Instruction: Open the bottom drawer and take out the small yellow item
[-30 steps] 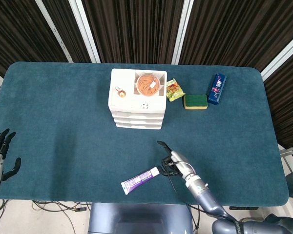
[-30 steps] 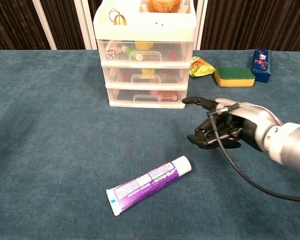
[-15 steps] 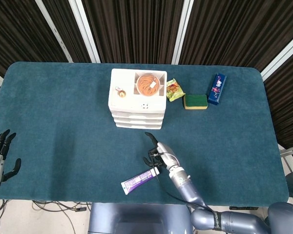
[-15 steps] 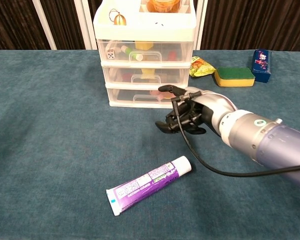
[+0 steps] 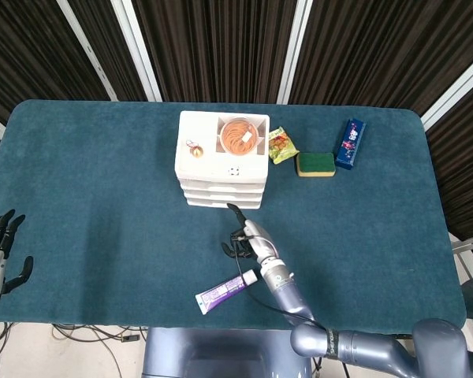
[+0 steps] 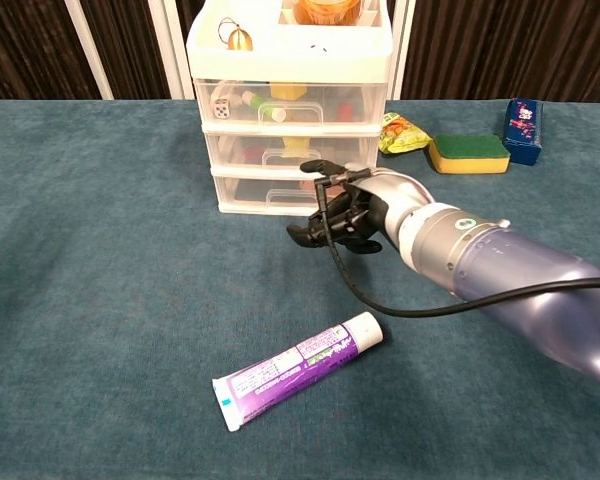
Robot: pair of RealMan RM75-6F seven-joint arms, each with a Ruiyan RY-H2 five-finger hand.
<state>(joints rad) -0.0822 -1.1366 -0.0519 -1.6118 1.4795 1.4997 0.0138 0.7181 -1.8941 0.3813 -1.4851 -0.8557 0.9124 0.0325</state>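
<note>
From the head view, a white drawer unit (image 5: 221, 160) stands on the blue table (image 5: 102, 197), with a bowl (image 5: 239, 135) and a small bell (image 5: 195, 149) on its top. To its right lie a snack packet (image 5: 281, 145), a sponge (image 5: 315, 164) and a blue box (image 5: 350, 143). The right hand (image 5: 244, 236) sits just in front of the unit's bottom drawer, fingers curled, one finger reaching toward the drawer front; it holds nothing. A tube (image 5: 226, 291) lies on the table near that arm, closer to the table's front edge. The left hand (image 5: 0, 252) rests at the table's left edge, fingers spread and holding nothing. From the chest view, the unit (image 6: 290, 110) shows three clear drawers, all closed. The bottom drawer (image 6: 280, 190) holds pinkish things; whether a yellow item lies in it cannot be told. Yellow pieces show in the top drawer (image 6: 290, 92) and the middle drawer (image 6: 296, 145). The right hand (image 6: 342, 210) is in front of the bottom drawer, its top finger up by the drawer's handle, the rest curled in; contact cannot be told. The tube (image 6: 298, 369) lies on the table in front, apart from the hand. The sponge (image 6: 468, 152), packet (image 6: 403, 132) and box (image 6: 524, 128) lie to the right.
</note>
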